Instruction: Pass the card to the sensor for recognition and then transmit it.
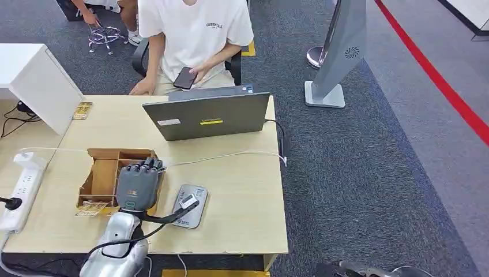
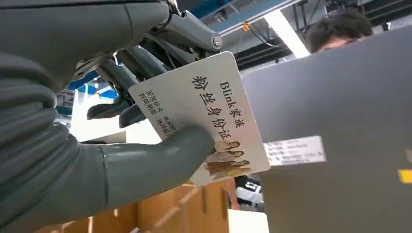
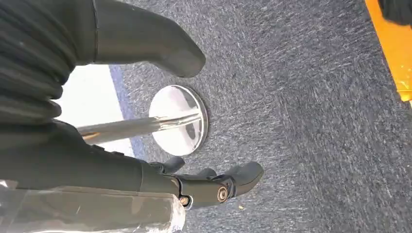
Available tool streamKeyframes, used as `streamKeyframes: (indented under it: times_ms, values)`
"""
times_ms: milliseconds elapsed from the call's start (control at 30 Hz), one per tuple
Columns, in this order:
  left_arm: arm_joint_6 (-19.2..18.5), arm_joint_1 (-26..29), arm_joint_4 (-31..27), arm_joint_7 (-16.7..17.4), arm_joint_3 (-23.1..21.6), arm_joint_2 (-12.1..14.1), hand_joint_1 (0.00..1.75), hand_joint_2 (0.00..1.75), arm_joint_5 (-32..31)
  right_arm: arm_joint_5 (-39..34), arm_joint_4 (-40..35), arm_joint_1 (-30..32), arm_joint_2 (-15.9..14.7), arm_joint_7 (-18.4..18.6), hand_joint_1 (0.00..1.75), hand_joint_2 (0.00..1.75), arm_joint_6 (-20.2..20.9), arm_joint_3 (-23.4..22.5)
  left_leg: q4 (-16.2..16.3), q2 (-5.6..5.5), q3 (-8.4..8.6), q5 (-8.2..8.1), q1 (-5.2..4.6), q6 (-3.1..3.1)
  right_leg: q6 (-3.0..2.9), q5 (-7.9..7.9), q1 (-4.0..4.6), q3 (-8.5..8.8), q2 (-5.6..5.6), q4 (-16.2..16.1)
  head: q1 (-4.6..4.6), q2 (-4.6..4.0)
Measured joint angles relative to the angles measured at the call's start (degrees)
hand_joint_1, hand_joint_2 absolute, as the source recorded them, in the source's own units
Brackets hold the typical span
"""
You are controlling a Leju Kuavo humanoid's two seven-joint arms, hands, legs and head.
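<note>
My left hand (image 1: 138, 183) hovers over the table's left part, above a wooden compartment box (image 1: 104, 173). In the left wrist view this hand (image 2: 58, 121) pinches a white card (image 2: 214, 107) with black Chinese print and a small photo, the thumb (image 2: 160, 155) pressing on its face and dark fingers behind it. The card stands upright in front of a grey laptop lid (image 2: 340, 121). The sensor, a flat grey card reader (image 1: 189, 206), lies on the table just right of the hand. My right hand (image 3: 97, 165) hangs over dark carpet, fingers (image 3: 218, 187) spread, holding nothing.
An open laptop (image 1: 207, 115) stands at the table's far side, with a seated person (image 1: 193, 34) holding a phone behind it. A white power strip (image 1: 20, 187) lies at left. Loose cards (image 1: 91, 209) lie by the box. A chrome post base (image 3: 179, 120) stands on the carpet.
</note>
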Motion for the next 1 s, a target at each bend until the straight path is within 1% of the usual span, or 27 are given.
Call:
streamKeyframes:
  times_ms: [267, 400, 467, 533, 733, 867, 1000]
  values:
    - [0.0, -0.7, 2.1, -0.2, -1.8, -0.9, 1.75, 1.75, 0.0, 0.1, 0.7, -0.3, 0.0, -0.2, 0.0, 1.75, 0.1, 0.0, 0.0, 0.0, 0.01, 0.0, 0.01, 0.0, 0.0, 0.0, 0.01, 0.0, 0.0, 0.0, -0.02, 0.0]
    - [0.0, -0.7, 4.3, 0.2, -3.2, -1.5, 1.75, 1.75, 0.3, 0.1, 0.9, -0.3, 0.0, -0.3, 0.0, 1.75, 0.0, 0.0, 0.0, 0.0, 0.01, 0.0, 0.01, 0.0, 0.0, 0.0, 0.01, 0.0, 0.0, 0.0, -0.02, 0.0]
    - [0.0, -0.9, 6.3, 1.9, -4.9, -1.6, 1.75, 1.75, 1.7, 0.1, 0.9, -0.2, 0.0, -0.4, 0.0, 1.75, 0.1, 0.0, 0.0, 0.0, 0.01, 0.0, 0.01, 0.0, 0.0, 0.0, 0.0, 0.0, 0.0, 0.0, -0.02, 0.0]
    - [0.1, -0.8, 7.5, 2.5, -6.9, -1.6, 1.75, 1.75, 2.0, 0.1, 0.9, -0.2, 0.0, -0.5, 0.0, 1.75, 0.1, 0.0, 0.0, 0.0, -0.01, 0.0, 0.0, 0.0, 0.0, 0.0, 0.0, 0.0, 0.0, 0.0, 0.0, 0.0]
    - [0.1, -0.2, 10.2, 1.8, -8.8, -2.0, 1.75, 1.75, 1.1, 0.0, 1.0, -0.1, 0.0, -0.8, 0.0, 1.75, 0.1, 0.0, 0.0, 0.0, -0.01, 0.0, 0.0, 0.0, 0.0, 0.0, 0.0, -0.01, -0.01, 0.0, 0.0, 0.0]
    - [0.1, 0.9, 11.2, 0.6, -9.4, -2.6, 1.75, 1.75, 0.5, 0.0, 1.1, 0.1, 0.0, -0.8, 0.0, 1.75, 0.0, 0.0, 0.0, 0.0, -0.01, 0.0, 0.0, 0.0, 0.0, 0.0, 0.0, -0.01, -0.01, 0.0, -0.02, 0.0]
    - [0.1, 1.8, 12.1, 0.6, -10.3, -3.3, 1.75, 1.75, 0.1, 0.0, 1.0, 0.4, -0.1, -0.7, 0.0, 1.75, 0.0, 0.0, 0.0, -0.04, -0.01, 0.0, 0.0, 0.0, 0.0, -0.01, 0.0, 0.0, -0.05, 0.0, 0.0, 0.0]
